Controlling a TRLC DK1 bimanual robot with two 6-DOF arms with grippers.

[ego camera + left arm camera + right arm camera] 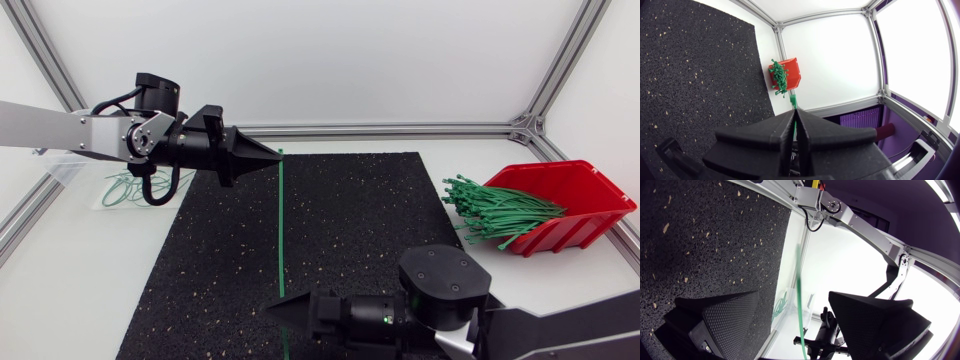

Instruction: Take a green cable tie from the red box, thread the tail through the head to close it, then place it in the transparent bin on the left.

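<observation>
Pinching the green cable tie [281,220], left fingers [250,152] meet — right fingers [725,315] gape.

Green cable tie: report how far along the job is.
Done: one cable tie is out of the red box, the left end effector shut on its end. In hand: it runs straight, unlooped, its other end beyond the open right end effector. Left: threading it and dropping it in the transparent bin.
</observation>
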